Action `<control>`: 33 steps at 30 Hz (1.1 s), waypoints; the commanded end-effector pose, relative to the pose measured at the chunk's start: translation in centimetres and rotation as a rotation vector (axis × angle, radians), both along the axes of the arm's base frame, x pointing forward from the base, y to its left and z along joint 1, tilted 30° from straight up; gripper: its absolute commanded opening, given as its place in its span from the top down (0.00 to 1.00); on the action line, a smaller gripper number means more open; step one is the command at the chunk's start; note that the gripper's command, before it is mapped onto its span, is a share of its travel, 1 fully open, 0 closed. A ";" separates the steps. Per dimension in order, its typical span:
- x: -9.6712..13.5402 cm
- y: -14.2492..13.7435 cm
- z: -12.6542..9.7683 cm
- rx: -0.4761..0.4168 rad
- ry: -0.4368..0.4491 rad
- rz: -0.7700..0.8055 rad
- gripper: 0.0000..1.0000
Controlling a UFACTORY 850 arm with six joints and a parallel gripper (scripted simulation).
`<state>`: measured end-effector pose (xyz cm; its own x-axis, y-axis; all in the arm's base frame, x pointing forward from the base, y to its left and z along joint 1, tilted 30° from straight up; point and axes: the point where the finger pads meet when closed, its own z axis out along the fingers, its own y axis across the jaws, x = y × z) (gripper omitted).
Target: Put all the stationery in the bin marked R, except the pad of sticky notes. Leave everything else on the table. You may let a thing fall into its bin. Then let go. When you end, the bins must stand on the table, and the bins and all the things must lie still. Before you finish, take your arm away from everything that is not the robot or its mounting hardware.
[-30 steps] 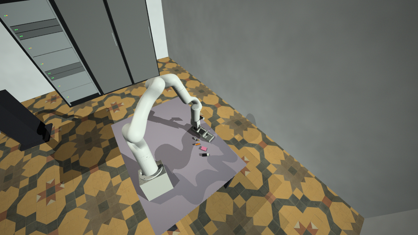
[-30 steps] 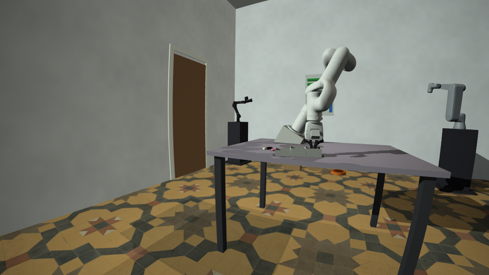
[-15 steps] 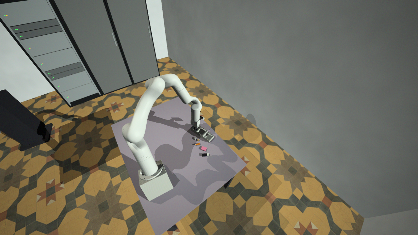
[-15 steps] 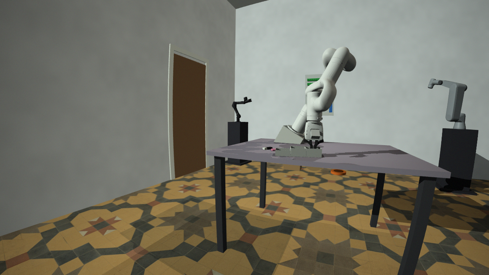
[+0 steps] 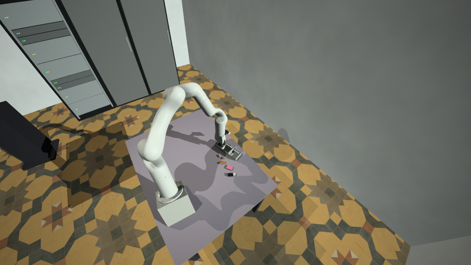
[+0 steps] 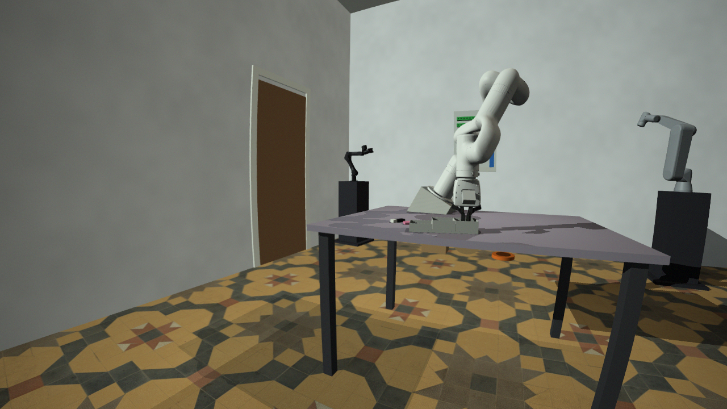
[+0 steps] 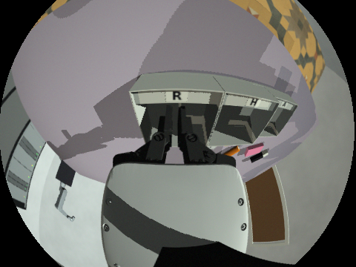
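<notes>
Pincer (image 7: 177, 121) is squeezed nearly closed with nothing visible between the tips, dipped into the bin marked R (image 7: 148, 85). The orange pen (image 5: 222, 162) lies flat on the surface (image 5: 237, 194) just outside the bins, on the arm-base side. The pink sticky pad (image 5: 229, 167) is right beside it, so I'd guess the next reach pulls back toward the base.

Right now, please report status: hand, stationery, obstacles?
Hand shut, low inside bin R; whether it holds anything, unclear. Pink sticky pad on table. Nothing blocking.
</notes>
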<state>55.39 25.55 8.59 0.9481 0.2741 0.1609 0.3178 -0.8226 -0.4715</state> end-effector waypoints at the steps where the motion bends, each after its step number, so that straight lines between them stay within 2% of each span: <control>1: 0.1 -0.2 0.4 0.000 -0.001 0.000 0.93; 16: 0.1 -1.1 1.9 0.000 -0.001 0.000 0.93; 23: 0.0 -2.5 4.4 0.000 -0.001 0.000 0.93; 29: 0.0 -2.6 4.5 0.000 -0.001 0.000 0.93; 31: 0.0 -3.4 6.0 0.000 -0.001 0.000 0.93; 33: 0.0 -3.4 6.0 0.000 -0.001 0.000 0.93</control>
<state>55.30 22.66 13.55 0.9484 0.2743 0.1592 0.3171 -0.8226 -0.4719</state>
